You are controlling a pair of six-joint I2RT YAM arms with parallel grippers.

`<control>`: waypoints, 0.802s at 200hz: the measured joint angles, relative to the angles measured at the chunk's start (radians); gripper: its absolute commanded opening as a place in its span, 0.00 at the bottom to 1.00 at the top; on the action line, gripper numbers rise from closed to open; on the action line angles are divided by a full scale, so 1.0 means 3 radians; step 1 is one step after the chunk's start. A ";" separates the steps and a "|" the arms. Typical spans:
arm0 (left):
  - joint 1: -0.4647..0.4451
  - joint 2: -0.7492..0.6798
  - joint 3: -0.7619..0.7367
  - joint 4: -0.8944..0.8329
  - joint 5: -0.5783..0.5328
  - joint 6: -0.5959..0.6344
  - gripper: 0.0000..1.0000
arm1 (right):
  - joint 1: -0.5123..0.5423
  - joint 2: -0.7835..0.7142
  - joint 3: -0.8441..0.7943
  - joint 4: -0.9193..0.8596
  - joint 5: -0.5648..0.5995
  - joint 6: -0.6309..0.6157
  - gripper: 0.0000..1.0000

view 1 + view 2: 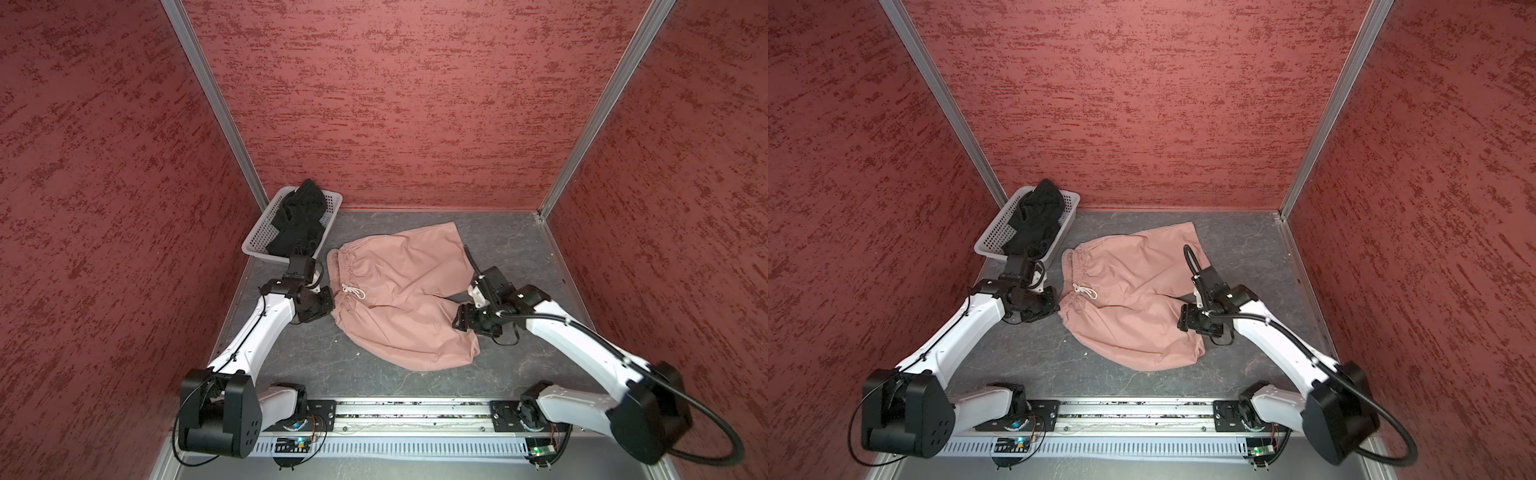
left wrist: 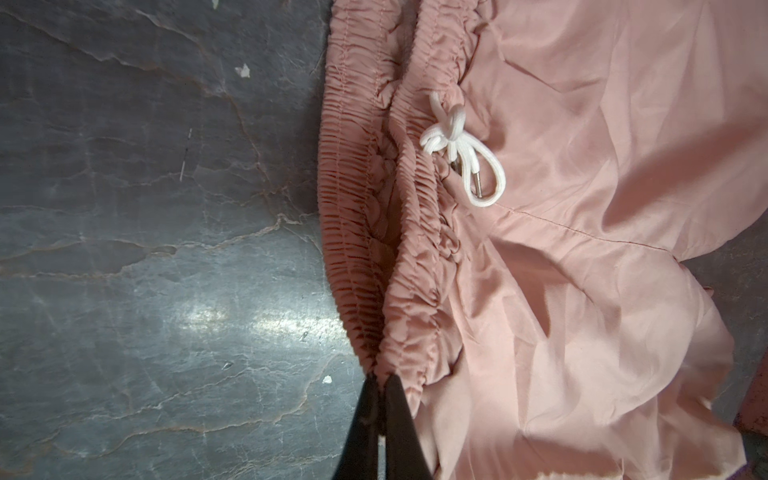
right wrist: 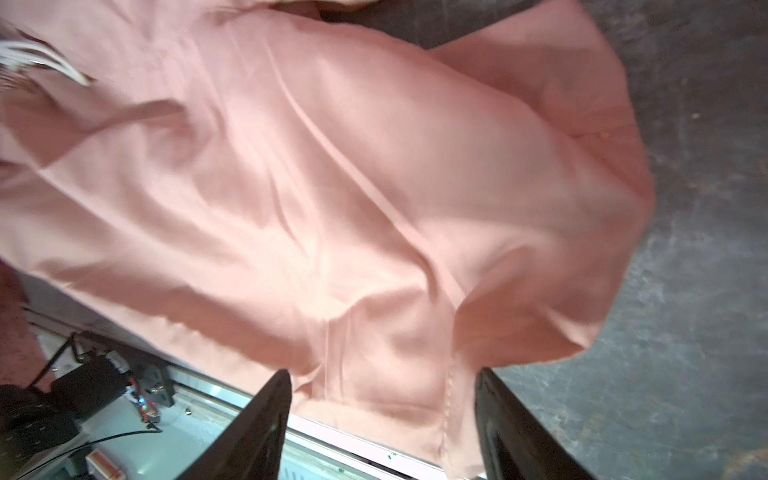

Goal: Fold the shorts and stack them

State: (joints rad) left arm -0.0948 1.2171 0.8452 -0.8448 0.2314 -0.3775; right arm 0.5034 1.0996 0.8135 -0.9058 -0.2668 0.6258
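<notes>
the pink shorts point(image 1: 399, 291) lie spread on the table point(image 1: 291, 365) at its middle, waistband point(image 2: 365, 208) toward 9 o'clock and both legs toward 3 o'clock, the near leg sagging to 5 o'clock. the black shorts point(image 1: 299, 220) sit bunched in the basket point(image 1: 259, 237) at 10 o'clock, untouched. the left gripper point(image 2: 380, 386) is pressed together on the near end of the waistband, pinching the gathered cloth just past the drawstring point(image 2: 457, 145). the right gripper point(image 3: 384, 372) stands spread above the near leg's hem, holding nothing. by the look of it the step in hand is laying the pink shorts flat, and no fold has been made. the next move likely calls for the right gripper to close on a hem corner, so that both arms can carry one leg over the other, from 5 o'clock toward 1 o'clock. the cloth is thin and slack, so a shallow pinch may slip, and the folded edge may wrinkle.
</notes>
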 measured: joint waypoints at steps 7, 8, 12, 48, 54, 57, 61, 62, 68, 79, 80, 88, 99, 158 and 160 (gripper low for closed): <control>0.0000 0.0004 -0.0011 0.0001 -0.0004 -0.0003 0.00 | 0.0000 -0.0188 -0.0140 -0.0031 -0.0019 0.0108 0.68; 0.0000 0.0005 -0.0013 0.0001 -0.0004 -0.0003 0.00 | 0.0000 -0.0209 -0.0154 -0.0033 -0.0023 0.0117 0.68; 0.0000 0.0009 -0.0017 0.0001 -0.0005 -0.0003 0.00 | 0.0000 -0.0289 -0.0229 -0.0056 -0.0037 0.0175 0.68; 0.0000 0.0051 -0.0038 0.0017 -0.0018 -0.0001 0.00 | -0.0001 -0.0683 -0.0595 -0.0529 -0.0084 0.0566 0.68; 0.0000 0.0052 -0.0042 0.0024 -0.0018 -0.0001 0.00 | -0.0001 -0.0678 -0.0584 -0.0593 -0.0083 0.0587 0.69; 0.0000 0.0052 -0.0045 0.0028 -0.0018 -0.0001 0.00 | -0.0001 -0.0669 -0.0575 -0.0627 -0.0081 0.0596 0.69; 0.0000 0.0052 -0.0046 0.0028 -0.0018 -0.0003 0.00 | -0.0001 -0.0645 -0.0563 -0.0671 -0.0079 0.0601 0.70; 0.0000 0.0052 -0.0047 0.0028 -0.0018 -0.0003 0.00 | -0.0001 -0.0641 -0.0561 -0.0678 -0.0078 0.0604 0.70; 0.0000 0.0052 -0.0047 0.0028 -0.0018 -0.0003 0.00 | -0.0001 -0.0600 -0.0547 -0.0729 -0.0072 0.0610 0.71; 0.0000 0.0052 -0.0047 0.0031 -0.0018 -0.0003 0.00 | -0.0001 -0.0526 -0.0511 -0.0832 -0.0060 0.0614 0.73; 0.0000 0.0052 -0.0047 0.0031 -0.0018 -0.0003 0.00 | -0.0001 -0.0523 -0.0509 -0.0839 -0.0060 0.0614 0.73; 0.0000 0.0051 -0.0047 0.0031 -0.0018 -0.0003 0.00 | -0.0001 -0.0484 -0.0458 -0.0949 -0.0036 0.0605 0.76; 0.0000 0.0050 -0.0047 0.0029 -0.0020 -0.0001 0.00 | -0.0001 -0.0454 -0.0343 -0.1109 0.0001 0.0582 0.77; 0.0000 0.0020 -0.0114 0.0076 -0.0028 -0.0027 0.00 | 0.0025 -0.0609 -0.0280 -0.0834 -0.0359 0.0880 0.68; 0.0000 0.0020 -0.0117 0.0078 -0.0028 -0.0028 0.00 | 0.0031 -0.0627 -0.0317 -0.0801 -0.0385 0.0913 0.68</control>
State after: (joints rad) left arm -0.0948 1.2232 0.8101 -0.8215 0.2230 -0.3859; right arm 0.5125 0.9115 0.7185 -1.1461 -0.3824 0.8997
